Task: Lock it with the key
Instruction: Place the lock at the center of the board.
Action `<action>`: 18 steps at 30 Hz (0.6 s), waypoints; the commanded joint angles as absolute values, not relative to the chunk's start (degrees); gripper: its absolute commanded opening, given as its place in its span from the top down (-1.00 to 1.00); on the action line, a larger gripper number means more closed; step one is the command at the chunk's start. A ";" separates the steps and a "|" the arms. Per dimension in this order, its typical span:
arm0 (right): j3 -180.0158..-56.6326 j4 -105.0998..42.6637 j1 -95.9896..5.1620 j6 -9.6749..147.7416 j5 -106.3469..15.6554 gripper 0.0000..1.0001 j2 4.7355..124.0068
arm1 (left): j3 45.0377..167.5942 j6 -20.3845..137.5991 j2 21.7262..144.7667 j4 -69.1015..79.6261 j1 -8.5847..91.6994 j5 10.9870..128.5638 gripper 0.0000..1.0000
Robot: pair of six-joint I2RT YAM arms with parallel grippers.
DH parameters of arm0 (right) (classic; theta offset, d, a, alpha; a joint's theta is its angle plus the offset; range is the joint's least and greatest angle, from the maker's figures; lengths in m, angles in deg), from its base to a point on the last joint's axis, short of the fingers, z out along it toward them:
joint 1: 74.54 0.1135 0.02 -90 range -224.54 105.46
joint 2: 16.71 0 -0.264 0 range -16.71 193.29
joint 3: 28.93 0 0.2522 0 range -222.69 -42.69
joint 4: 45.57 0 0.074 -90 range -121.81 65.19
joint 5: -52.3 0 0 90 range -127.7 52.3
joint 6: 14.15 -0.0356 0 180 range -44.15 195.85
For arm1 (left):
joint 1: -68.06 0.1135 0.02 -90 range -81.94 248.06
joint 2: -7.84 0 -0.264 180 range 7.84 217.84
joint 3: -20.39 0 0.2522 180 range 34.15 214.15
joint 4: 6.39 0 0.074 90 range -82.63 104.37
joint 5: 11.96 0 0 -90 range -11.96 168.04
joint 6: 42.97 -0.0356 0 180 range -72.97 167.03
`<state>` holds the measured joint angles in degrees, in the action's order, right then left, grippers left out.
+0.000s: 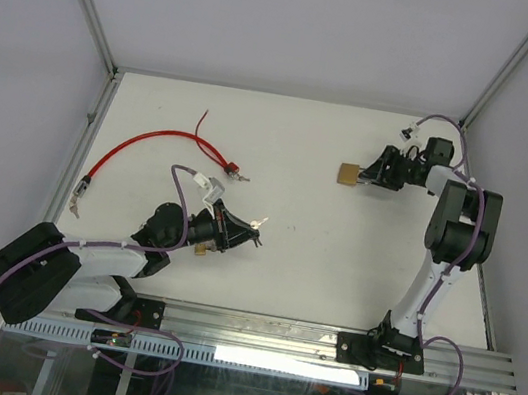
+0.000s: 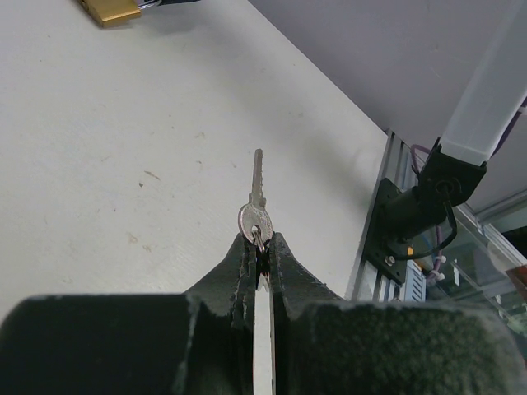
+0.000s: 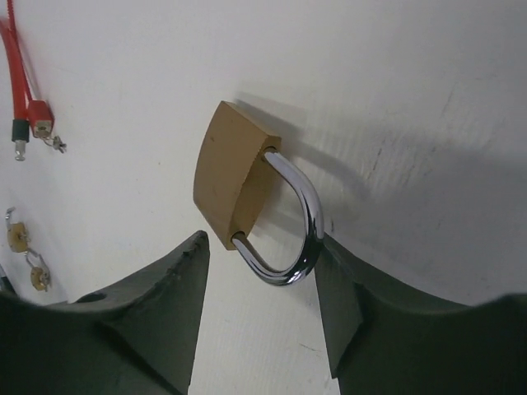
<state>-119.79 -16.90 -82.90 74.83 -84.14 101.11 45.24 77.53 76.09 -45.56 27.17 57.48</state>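
Observation:
A silver key (image 2: 257, 197) sticks out forward from the tips of my left gripper (image 2: 262, 243), which is shut on its ring end. From above, the key (image 1: 258, 222) and the left gripper (image 1: 238, 232) hover over the near-left part of the table. A brass padlock (image 3: 230, 173) lies on the table at the far right, its chrome shackle (image 3: 300, 222) pointing into my right gripper (image 3: 262, 247). That gripper is open; the shackle rests against its right finger (image 3: 338, 288) and the left finger stands apart. The top view shows the padlock (image 1: 348, 175) just left of the right gripper (image 1: 372, 172).
A red cable (image 1: 141, 147) curves across the far left of the table, ending in a small connector (image 1: 234, 167). Small brass pieces (image 3: 16, 234) lie near the left arm. An aluminium rail (image 1: 321, 341) runs along the near edge, and frame posts stand at the corners.

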 commanded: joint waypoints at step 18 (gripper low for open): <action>-114.97 -11.23 -83.62 93.09 -74.45 -0.82 83.76 | 46.21 79.83 73.76 -49.43 26.92 56.27 1.00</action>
<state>-116.29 -12.00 -83.25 88.51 -76.01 90.29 45.24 79.02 75.89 -45.82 27.15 56.72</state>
